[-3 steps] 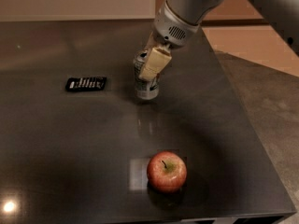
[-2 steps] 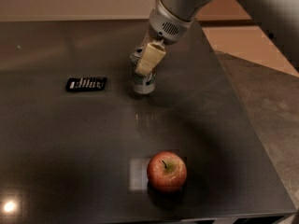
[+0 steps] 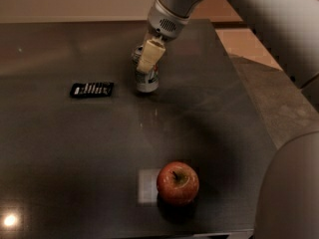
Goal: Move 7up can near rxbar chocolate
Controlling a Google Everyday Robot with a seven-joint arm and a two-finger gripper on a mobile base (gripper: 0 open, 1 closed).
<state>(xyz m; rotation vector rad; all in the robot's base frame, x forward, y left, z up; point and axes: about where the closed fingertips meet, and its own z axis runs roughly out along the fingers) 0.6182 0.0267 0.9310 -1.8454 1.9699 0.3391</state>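
Red apple (image 3: 178, 183) near front edge of dark table (image 3: 75, 148)

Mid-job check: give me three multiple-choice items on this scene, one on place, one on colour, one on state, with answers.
1. In the picture, the bar lies where from the can? A) left B) right C) on top
2. The apple is: A) green B) red C) yellow
3. The end effector, over the far middle of the table, is: A) open above the apple B) shut on the can C) holding the bar

Answers: 1 A, the bar sits left of the can, apart from it; 2 B, its skin is red; 3 B, its fingers clasp the can.
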